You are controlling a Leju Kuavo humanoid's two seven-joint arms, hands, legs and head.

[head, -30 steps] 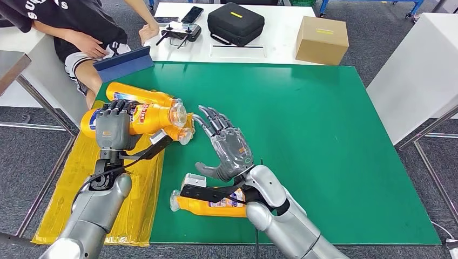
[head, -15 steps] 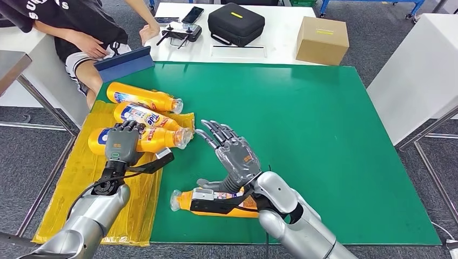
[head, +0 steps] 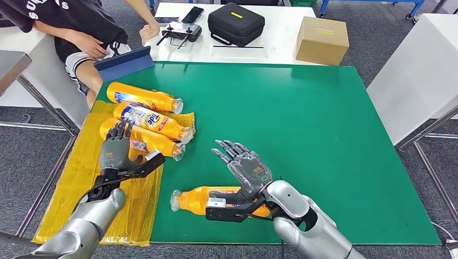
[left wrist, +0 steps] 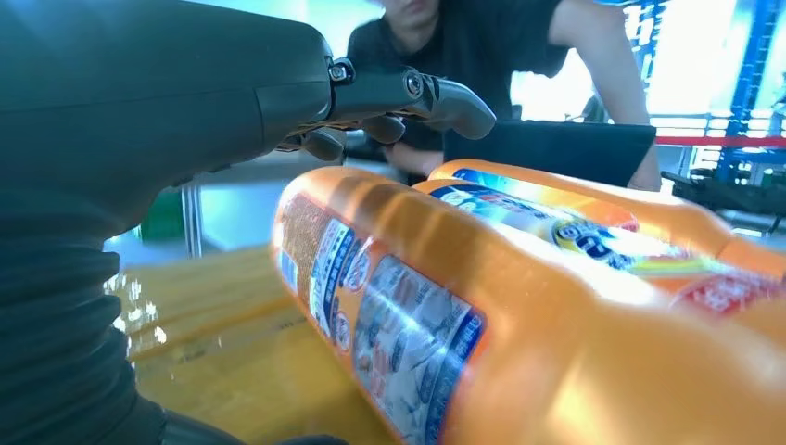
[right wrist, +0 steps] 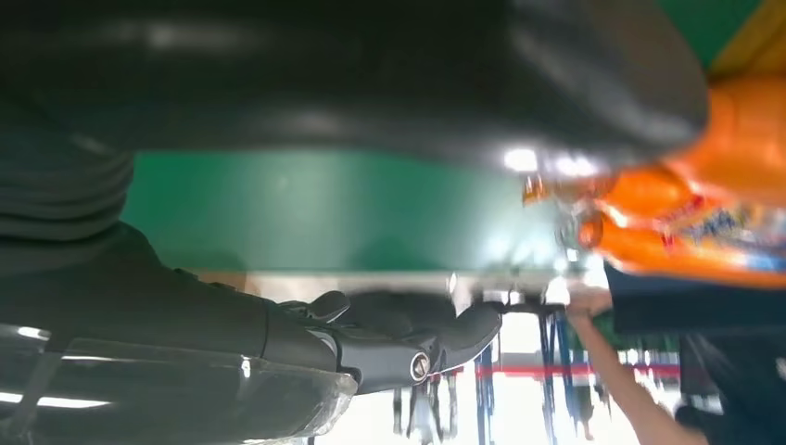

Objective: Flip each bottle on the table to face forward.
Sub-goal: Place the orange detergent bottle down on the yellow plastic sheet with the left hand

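Four orange bottles lying flat, all toward the table's left side. Three in a row at the left edge, on the yellow sheet (head: 70, 178) and its border with the green mat (head: 324, 135): far bottle (head: 141, 97), middle bottle (head: 154, 122), near bottle (head: 145, 141), long axes roughly parallel, slanting from left edge toward centre, caps pointing right and slightly toward the near edge. Fourth bottle (head: 208, 200) alone close to the near edge, long axis along that edge, cap to the left. Left hand (head: 114, 152) spread, gripping nothing, hovering at the near bottle's base end, fingertips over or perhaps just brushing its shoulder — contact hard to judge even from the left wrist view, where the near bottle (left wrist: 482, 315) fills the frame just under the raised fingers (left wrist: 436, 93). Right hand (head: 246, 171) also spread wide, palm down and empty, directly above the fourth bottle's base end, thumb side nearest the label. Key relation, as a judgement: fourth bottle directly beneath the right hand, lengthwise across the palm, so a straight descent and wrap around the body seems the natural approach; right hand far nearer to it than the left. Person seated beyond the far left corner.
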